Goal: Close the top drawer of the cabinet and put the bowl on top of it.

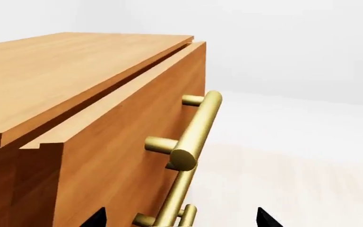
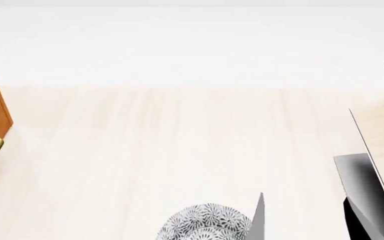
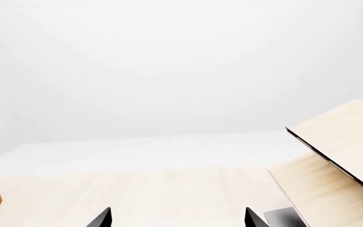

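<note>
Top drawer (image 1: 125, 146) sticks out past the cabinet (image 1: 62, 71) top, gap visible, so closing isn't done; L gripper (image 1: 178, 220) faces its brass handle (image 1: 194, 130) w/ fingers wide, holding nothing, prob lined up to push. Bowl (image 2: 205, 225) sits on tabletop (image 2: 178, 150) near robot, well apart from cabinet. R gripper (image 3: 178, 220) is wide too, empty, prob waiting for the bowl.

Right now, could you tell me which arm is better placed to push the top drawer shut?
Left. Its wrist view looks straight at the top drawer, which stands out from the cabinet, brass handle close ahead. The right wrist view shows only a sliver of cabinet at its edge.
</note>
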